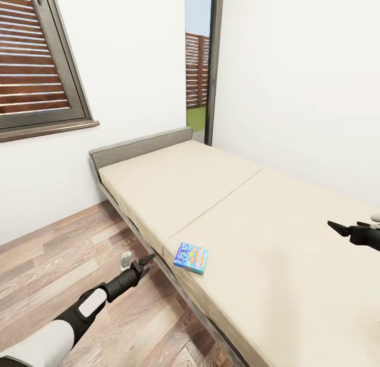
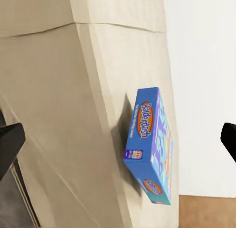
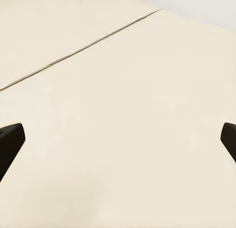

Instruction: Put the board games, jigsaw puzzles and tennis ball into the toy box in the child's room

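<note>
Blue board game (image 1: 191, 257) lies flat on the bed (image 1: 274, 235), at the mattress's near left edge. My left gripper (image 1: 145, 265) hovers just left of it over the wood floor (image 1: 47, 272), fingers spread, empty. My right gripper (image 1: 345, 230) hangs over the mattress's right side, well apart from the box, fingers spread, empty.

We have the left arm (image 1: 79, 314) stretched forward, its gripper (image 1: 145, 262) spread wide. Right gripper (image 1: 343, 229) points leftward, fingers also apart.
</note>
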Available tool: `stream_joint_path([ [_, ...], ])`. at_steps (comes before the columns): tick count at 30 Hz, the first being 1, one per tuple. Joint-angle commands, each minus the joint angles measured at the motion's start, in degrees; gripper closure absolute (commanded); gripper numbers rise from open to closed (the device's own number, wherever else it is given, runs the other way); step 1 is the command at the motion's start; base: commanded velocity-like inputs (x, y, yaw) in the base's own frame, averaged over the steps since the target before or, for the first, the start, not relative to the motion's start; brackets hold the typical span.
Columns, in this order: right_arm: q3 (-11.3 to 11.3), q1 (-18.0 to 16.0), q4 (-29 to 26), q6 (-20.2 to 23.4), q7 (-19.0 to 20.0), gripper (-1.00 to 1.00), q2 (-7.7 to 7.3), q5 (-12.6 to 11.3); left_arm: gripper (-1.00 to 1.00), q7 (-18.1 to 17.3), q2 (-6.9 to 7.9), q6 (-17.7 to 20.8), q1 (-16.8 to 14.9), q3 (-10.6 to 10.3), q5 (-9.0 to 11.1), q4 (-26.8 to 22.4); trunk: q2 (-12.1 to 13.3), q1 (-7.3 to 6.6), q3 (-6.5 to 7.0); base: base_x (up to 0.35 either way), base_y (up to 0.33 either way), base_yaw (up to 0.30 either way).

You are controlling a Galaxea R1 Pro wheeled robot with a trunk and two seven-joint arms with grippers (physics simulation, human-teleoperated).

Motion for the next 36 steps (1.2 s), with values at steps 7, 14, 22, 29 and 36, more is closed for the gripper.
stream_joint_path([
  [7, -0.07, 0.04, -0.17, 0.24, 0.54, -1.0, 0.04, 0.51, -1.0, -0.1, 0.36, 0.44, 0.04, -0.21, 0.62, 1.72, -0.02, -0.01, -0.05, 0.0, 0.0, -0.093],
  [14, -0.07, 0.05, -0.19, 0.24, 0.54, -1.0, 0.04, 0.49, -1.0, -0.07, 0.34, 0.37, 0.0, -0.27, 0.72, 2.99, -0.02, -0.01, -0.05, 0.0, 0.0, -0.269],
  [22, -0.07, 0.06, -0.19, 0.24, 0.54, -1.0, 0.09, 0.49, -1.0, -0.18, 0.19, 0.37, -0.03, -0.42, 0.82, 3.1, -0.02, -0.01, -0.05, 0.0, 0.0, -0.135],
  [29, -0.04, 0.06, -0.19, 0.24, 0.54, -1.0, 0.12, 0.49, -1.0, -0.49, 0.02, 0.41, -0.04, -0.44, 0.83, 3.11, -0.02, -0.01, -0.05, 0.0, 0.0, -0.079],
  [36, -0.07, 0.06, -0.19, 0.24, 0.54, -1.0, 0.12, 0.49, -1.0, -0.54, -0.01, 0.41, -0.08, -0.45, 0.85, 3.11, -0.02, -0.01, -0.05, 0.0, 0.0, -0.231],
])
